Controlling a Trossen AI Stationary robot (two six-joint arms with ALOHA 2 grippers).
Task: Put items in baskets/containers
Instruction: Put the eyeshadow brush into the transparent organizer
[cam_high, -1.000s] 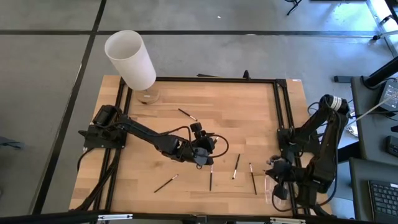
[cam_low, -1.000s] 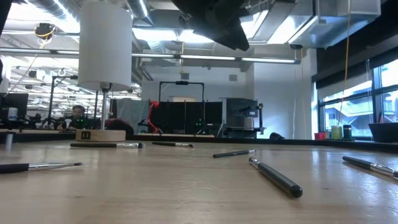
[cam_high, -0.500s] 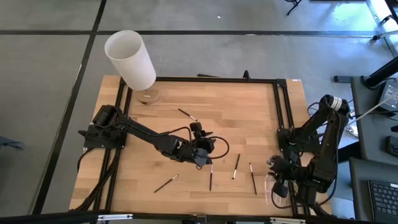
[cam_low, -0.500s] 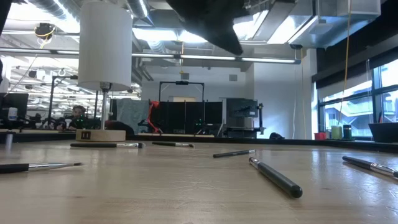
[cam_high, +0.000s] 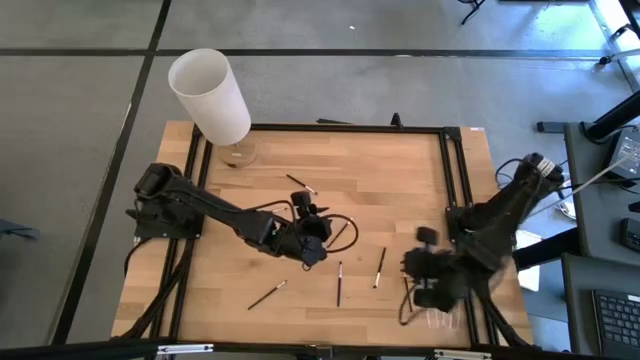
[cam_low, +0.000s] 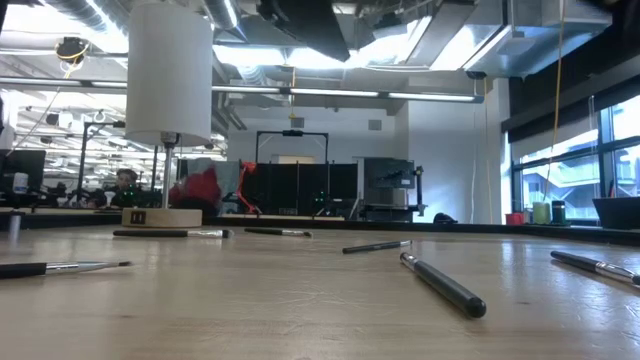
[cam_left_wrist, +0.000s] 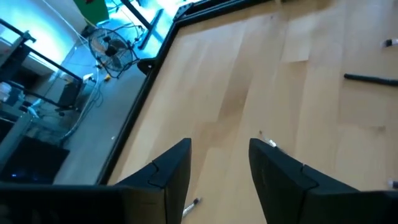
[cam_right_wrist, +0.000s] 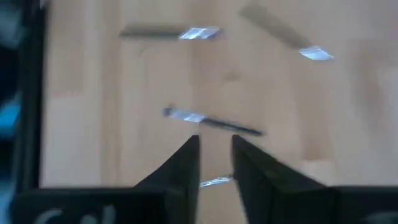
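Note:
Several thin black-handled brushes lie flat on the wooden table: one (cam_high: 300, 184) toward the far side, one (cam_high: 267, 294) near the front, and four (cam_high: 339, 283) (cam_high: 381, 267) in the middle. My left gripper (cam_high: 318, 240) hovers open above the table's middle, with nothing between its fingers (cam_left_wrist: 217, 168). My right gripper (cam_high: 420, 275) hangs above the brushes at the right, its fingers a narrow gap apart (cam_right_wrist: 216, 155) and nothing held. A brush (cam_right_wrist: 211, 123) lies on the wood just beyond them. The clear container (cam_high: 446, 318) stands faintly visible at the front right edge.
A white cylindrical lamp (cam_high: 210, 95) stands on its base (cam_high: 238, 155) at the far left corner. A black frame (cam_high: 455, 190) runs along the table's edges. More brushes (cam_low: 445, 286) (cam_low: 376, 246) lie in the low view; bare wood spans the far right corner.
My right gripper has swung from over the clear container at the front right edge toward the table's middle, turning as it went, and now hangs over the brushes. My left gripper has risen and drawn a little toward the far left, staying open.

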